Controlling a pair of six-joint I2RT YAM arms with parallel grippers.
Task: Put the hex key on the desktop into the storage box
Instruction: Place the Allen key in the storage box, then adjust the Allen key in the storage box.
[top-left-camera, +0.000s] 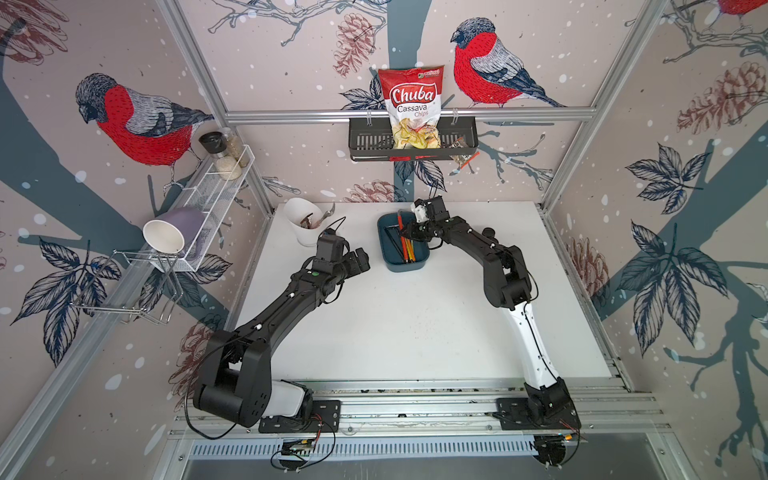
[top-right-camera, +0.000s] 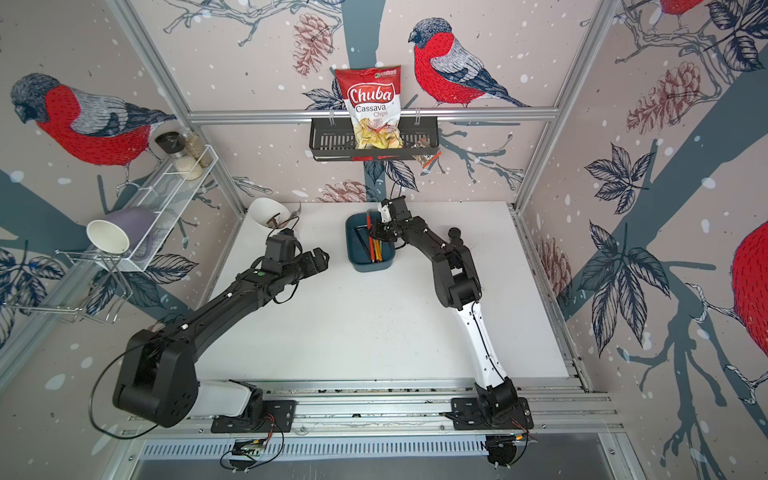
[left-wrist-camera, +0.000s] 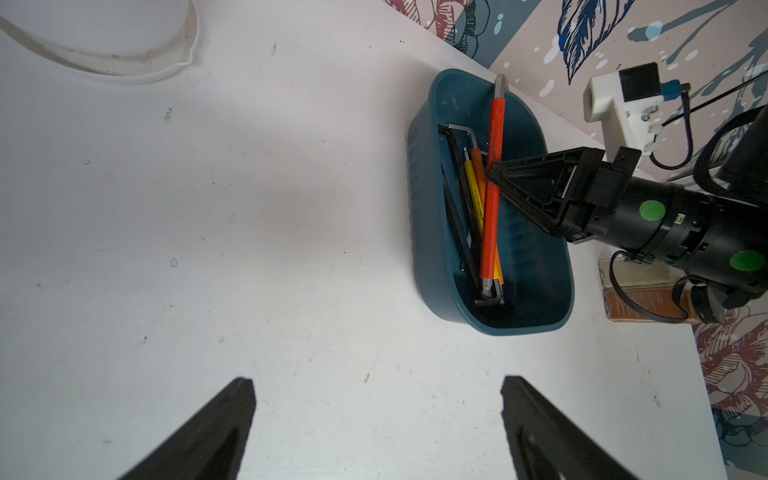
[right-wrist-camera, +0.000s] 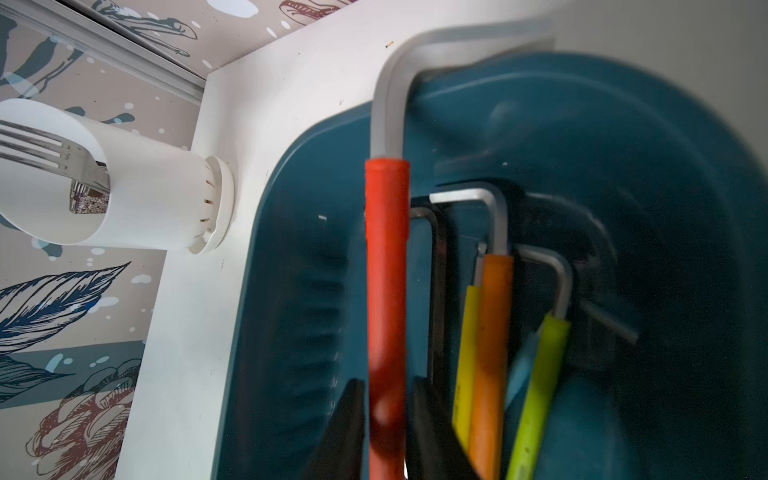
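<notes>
Over the dark teal shallow plastic storage box: right hand, black fingers slightly apart either side of the red-sleeved L-shaped metal hex key. Thin gap shows on one side, so it is not clamped. The hex key lies slanted inside the storage box on top of other hex keys with yellow, orange and lime sleeves. Its bare bent end pokes over the back rim. The storage box sits at the back of the white counter, near a white slotted utensil cup. The left hand has fingers wide apart, empty, over the counter just beside the storage box.
</notes>
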